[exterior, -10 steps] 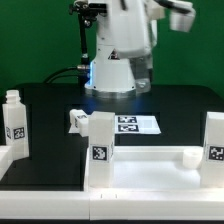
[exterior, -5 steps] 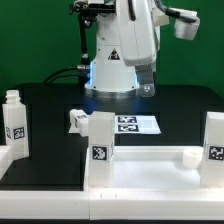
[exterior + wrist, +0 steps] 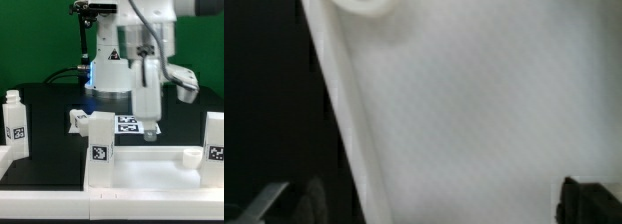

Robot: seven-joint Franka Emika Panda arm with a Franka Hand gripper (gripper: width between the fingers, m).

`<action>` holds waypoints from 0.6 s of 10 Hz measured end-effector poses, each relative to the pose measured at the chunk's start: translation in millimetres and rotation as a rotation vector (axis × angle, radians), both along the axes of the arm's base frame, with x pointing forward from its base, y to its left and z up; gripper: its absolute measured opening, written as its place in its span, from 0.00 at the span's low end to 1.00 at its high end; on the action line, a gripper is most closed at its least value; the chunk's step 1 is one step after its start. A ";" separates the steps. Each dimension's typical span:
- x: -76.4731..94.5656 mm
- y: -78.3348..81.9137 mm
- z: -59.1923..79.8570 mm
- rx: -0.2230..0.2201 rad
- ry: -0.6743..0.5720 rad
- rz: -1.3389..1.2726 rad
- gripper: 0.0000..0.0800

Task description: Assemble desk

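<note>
The white desk top (image 3: 150,172) lies at the front of the black table, with two tagged legs standing up from it, one on the exterior view's left (image 3: 100,138) and one on its right (image 3: 213,138). A round corner socket (image 3: 190,156) shows on its rim. My gripper (image 3: 150,130) hangs low over the desk top's far edge. In the wrist view my gripper (image 3: 429,205) is open, its dark fingertips (image 3: 267,200) wide apart, with the white desk top (image 3: 473,120) filling the space between them. A loose leg (image 3: 14,120) stands at the far left and another (image 3: 77,120) lies near the middle.
The marker board (image 3: 128,123) lies on the table just behind the desk top, partly hidden by my gripper. The robot base (image 3: 108,70) stands at the back. A white rail (image 3: 8,165) runs along the front left.
The arm has come down a little from in front of the base to just over the desk top's far edge. The parts on the table have not moved.
</note>
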State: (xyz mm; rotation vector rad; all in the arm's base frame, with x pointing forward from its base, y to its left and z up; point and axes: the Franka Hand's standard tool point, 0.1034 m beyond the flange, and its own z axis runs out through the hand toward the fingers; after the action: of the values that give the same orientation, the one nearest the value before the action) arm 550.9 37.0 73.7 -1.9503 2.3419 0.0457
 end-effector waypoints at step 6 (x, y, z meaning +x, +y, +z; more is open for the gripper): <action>-18.4 -5.9 -23.2 -0.026 0.023 0.053 0.81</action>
State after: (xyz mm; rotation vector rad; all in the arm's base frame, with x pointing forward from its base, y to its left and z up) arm 532.5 31.1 50.4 -2.0350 2.3158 0.0421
